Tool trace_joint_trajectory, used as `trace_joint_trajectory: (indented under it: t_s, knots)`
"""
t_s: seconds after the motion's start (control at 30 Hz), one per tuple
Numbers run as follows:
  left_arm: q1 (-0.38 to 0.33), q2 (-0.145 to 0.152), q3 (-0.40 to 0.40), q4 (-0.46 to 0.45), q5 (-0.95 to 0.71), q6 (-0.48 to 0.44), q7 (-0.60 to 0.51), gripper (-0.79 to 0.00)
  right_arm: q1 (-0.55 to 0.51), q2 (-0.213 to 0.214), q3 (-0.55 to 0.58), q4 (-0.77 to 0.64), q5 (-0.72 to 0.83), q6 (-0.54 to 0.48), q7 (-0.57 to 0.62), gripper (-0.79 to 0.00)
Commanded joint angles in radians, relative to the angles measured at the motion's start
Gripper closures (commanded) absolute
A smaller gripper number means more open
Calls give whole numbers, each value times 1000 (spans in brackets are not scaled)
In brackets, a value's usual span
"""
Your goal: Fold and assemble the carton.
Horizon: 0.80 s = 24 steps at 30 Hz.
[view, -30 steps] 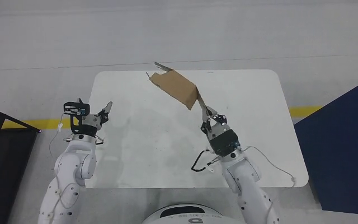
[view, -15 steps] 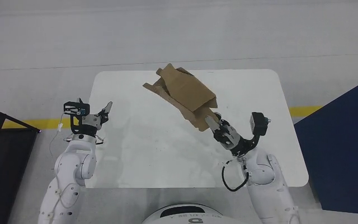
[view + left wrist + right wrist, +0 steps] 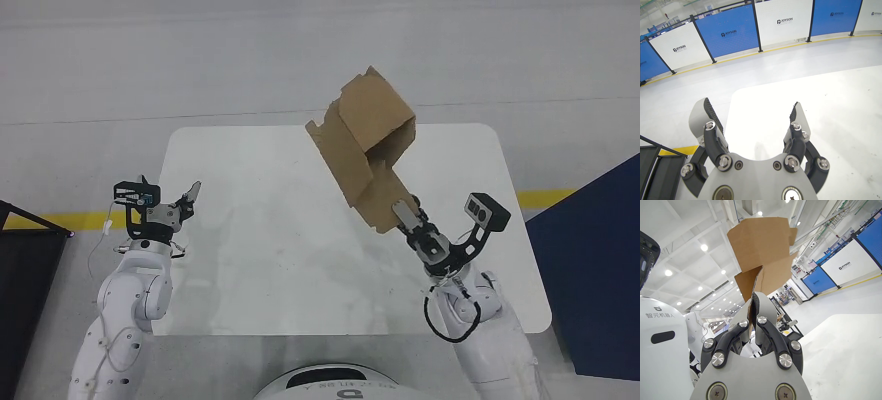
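From above: clamps right gripper (image 3: pixel 405 212) on the near flap of the carton (image 3: pixel 365 145), partly opened, raised and seemingly clear of the table (image 3: pixel 260 270) over its far right part; holds left gripper (image 3: pixel 185 197) at the left edge, well apart. From the left wrist: spreads fingers wide over the tabletop, nothing between. From the right wrist: pinches the flap tight, carton body rising beyond.
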Motion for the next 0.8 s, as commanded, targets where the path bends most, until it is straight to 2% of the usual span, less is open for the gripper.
trace_joint_trajectory:
  t_s: [0.0, 0.3, 0.37, 0.43, 0.53, 0.6, 0.77]
  knots:
    - [0, 0, 0, 0, 0, 0, 0, -785, -3, 7, 12, -1, 36, 0, 28, 0]
    - [0, 0, 0, 0, 0, 0, 0, -785, -3, 7, 12, -1, 36, 0, 28, 0]
    - [5, -2, 24, -11, -15, -37, -4, -785, -3, 7, 11, -1, 38, 6, 24, 0]
    - [1, -4, 63, -23, -55, -109, -28, -785, 4, 8, -17, 0, 54, 35, 32, 0]
    - [-31, -7, 107, -12, -238, -281, -97, -785, 32, 12, -61, 29, 94, 43, 70, 0]
    - [-68, -7, 124, 12, -412, -419, -160, -785, 56, 15, -91, 57, 127, 49, 103, 0]
    - [-154, -2, 156, 94, -839, -669, -354, -785, 104, 21, -141, 111, 209, 49, 149, 0]
